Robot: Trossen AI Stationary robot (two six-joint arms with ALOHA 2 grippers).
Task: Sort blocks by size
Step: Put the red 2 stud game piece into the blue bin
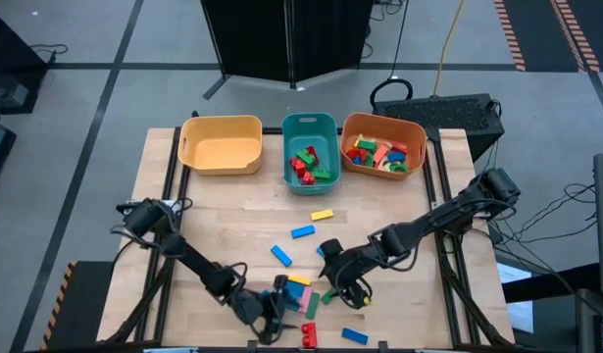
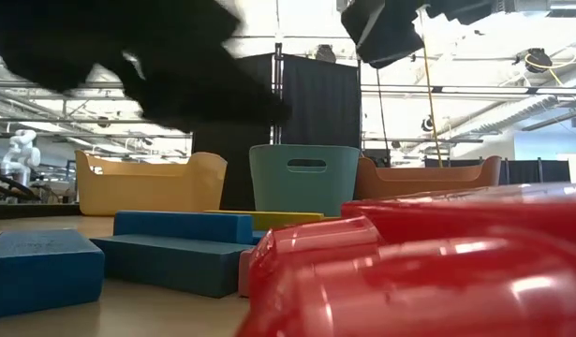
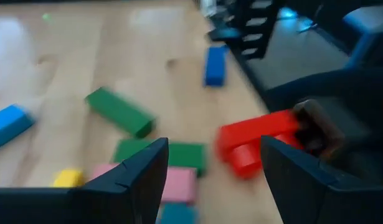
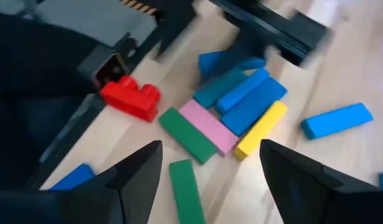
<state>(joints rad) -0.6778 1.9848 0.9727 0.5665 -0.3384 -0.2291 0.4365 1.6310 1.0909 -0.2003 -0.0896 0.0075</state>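
Loose blocks lie flat on the wooden table [image 1: 223, 226]. A cluster near the front edge holds a pink block [image 4: 210, 126], a yellow bar [image 4: 261, 129], blue bars [image 4: 247, 99] and a green block [image 4: 186, 134]. A red block [image 3: 256, 143] lies beside it at the front edge. My left gripper [image 3: 213, 168] is open and low at the cluster's near left [image 1: 272, 316], touching nothing. My right gripper [image 4: 210, 168] is open above the cluster's right side [image 1: 348, 286], with nothing between its fingers. More blocks fill the teal bin [image 1: 311, 123] and the orange bin [image 1: 382, 123].
A yellow bin [image 1: 221, 143] stands at the far left of the bin row. Single blocks lie mid-table: a yellow one [image 1: 323, 215] and two blue ones [image 1: 302, 232], [image 1: 280, 255]. Another blue block [image 1: 355, 336] lies at the front right. Bare wood lies to the left.
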